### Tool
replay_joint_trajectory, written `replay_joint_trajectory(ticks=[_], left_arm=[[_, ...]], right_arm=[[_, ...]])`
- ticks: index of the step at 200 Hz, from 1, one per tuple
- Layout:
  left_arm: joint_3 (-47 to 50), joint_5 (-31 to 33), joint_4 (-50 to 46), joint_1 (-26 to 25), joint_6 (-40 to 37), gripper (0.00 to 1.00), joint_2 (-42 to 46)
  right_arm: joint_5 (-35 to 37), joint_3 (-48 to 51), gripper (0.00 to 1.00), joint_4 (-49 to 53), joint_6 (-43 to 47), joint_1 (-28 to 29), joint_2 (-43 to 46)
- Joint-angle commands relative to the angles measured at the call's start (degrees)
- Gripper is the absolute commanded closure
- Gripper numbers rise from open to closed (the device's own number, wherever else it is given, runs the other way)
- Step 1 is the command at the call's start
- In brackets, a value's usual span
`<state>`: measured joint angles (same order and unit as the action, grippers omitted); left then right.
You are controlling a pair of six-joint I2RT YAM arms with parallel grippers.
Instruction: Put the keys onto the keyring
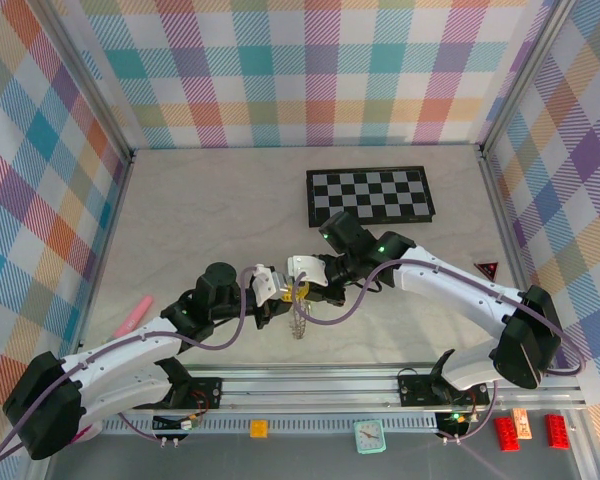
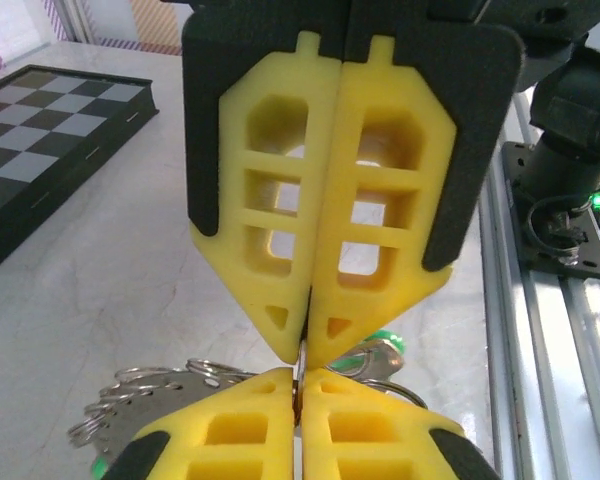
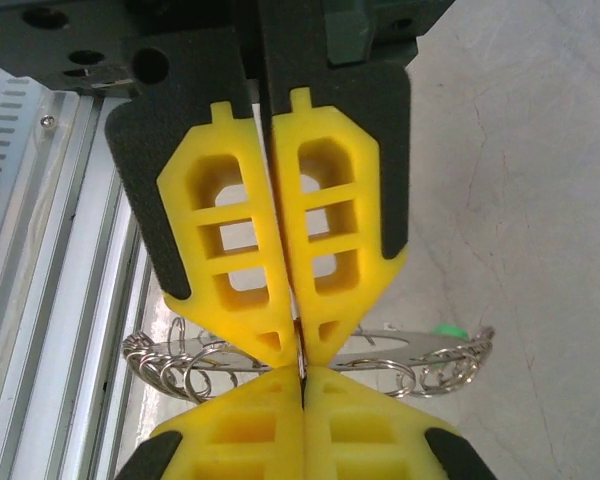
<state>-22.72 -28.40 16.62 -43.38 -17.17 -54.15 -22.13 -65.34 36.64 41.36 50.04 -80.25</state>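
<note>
Both grippers meet tip to tip above the table's front middle. The keyring (image 1: 300,325), a flat grey metal ring edged with small split rings, hangs below them. My left gripper (image 1: 292,295) (image 2: 300,385) is shut on a thin metal loop at the keyring's (image 2: 150,400) edge. The right gripper's yellow fingers (image 2: 370,200) pinch the same loop from the other side. My right gripper (image 1: 306,289) (image 3: 302,375) is shut on the keyring (image 3: 420,345), which spans behind its fingertips. One green-headed key (image 2: 388,345) (image 3: 448,330) sits at the ring's edge, partly hidden.
A black-and-white checkerboard (image 1: 370,195) (image 2: 40,130) lies at the back right. A pink object (image 1: 132,315) rests at the left and a red triangle (image 1: 487,268) at the right. The aluminium rail (image 1: 310,385) (image 3: 60,250) runs along the near edge, with small items in front of it.
</note>
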Motion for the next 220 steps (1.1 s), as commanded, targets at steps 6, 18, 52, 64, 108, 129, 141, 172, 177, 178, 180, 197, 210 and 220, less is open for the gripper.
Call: replay_joint_trajectory(ticks=[6,18,52,64,108,129,141,172,177,178,180,197,210,220], left_arm=[[-0.2,-0.5,3.4,-0.1,0.2,1.0,0.5],[0.6,-0.6,4.7,-0.1,0.5,1.0,0.8],[3.6,-1.0,11.4,-0.1,3.2,1.0,1.2],[4.6,-1.2,13.8,-0.1,4.0,1.0,1.1],[6.4,-1.5,18.0,-0.1,4.4,1.0,0.8],[6.7,-1.5,18.5,-0.1,4.5,1.0,0.9],[6.9,-1.6,19.0,-0.1,4.5,1.0,0.8],[7.0,-1.8,20.4,-0.1,4.8,1.0,0.3],[7.0,-1.9,20.6,-0.1,4.8,1.0,0.2],[7.0,-1.9,20.7,-0.1,4.9,1.0,0.1],[7.0,-1.9,20.8,-0.1,4.9,1.0,0.1],[7.1,-1.9,21.5,-0.1,5.1,1.0,-0.1],[7.2,-1.8,21.7,-0.1,5.1,1.0,0.0],[7.2,-1.6,21.8,-0.1,5.0,1.0,0.2]], right_arm=[[-5.8,3.1,0.88,-4.7,-1.4,0.3,3.2],[-7.9,5.7,0.76,-8.0,-3.4,-1.2,5.1],[-14.8,12.1,0.71,-15.4,-9.4,-6.0,8.2],[-15.4,13.3,0.71,-16.6,-10.4,-6.3,8.3],[-12.8,15.6,0.71,-19.7,-11.7,-6.8,7.0],[-12.3,16.1,0.72,-20.1,-12.1,-7.1,6.9],[-12.2,15.9,0.74,-19.5,-12.0,-7.2,6.4],[-13.8,15.7,0.76,-19.6,-12.4,-7.2,4.5],[-14.3,15.7,0.77,-20.0,-12.7,-7.2,4.2],[-14.4,15.7,0.77,-20.0,-12.8,-7.2,4.1],[-14.5,15.6,0.77,-20.2,-12.9,-7.2,4.1],[-15.9,15.6,0.78,-21.5,-13.8,-7.2,3.0],[-16.6,15.6,0.79,-21.8,-14.2,-7.2,2.6],[-16.5,15.8,0.8,-21.6,-14.1,-7.2,2.8]])
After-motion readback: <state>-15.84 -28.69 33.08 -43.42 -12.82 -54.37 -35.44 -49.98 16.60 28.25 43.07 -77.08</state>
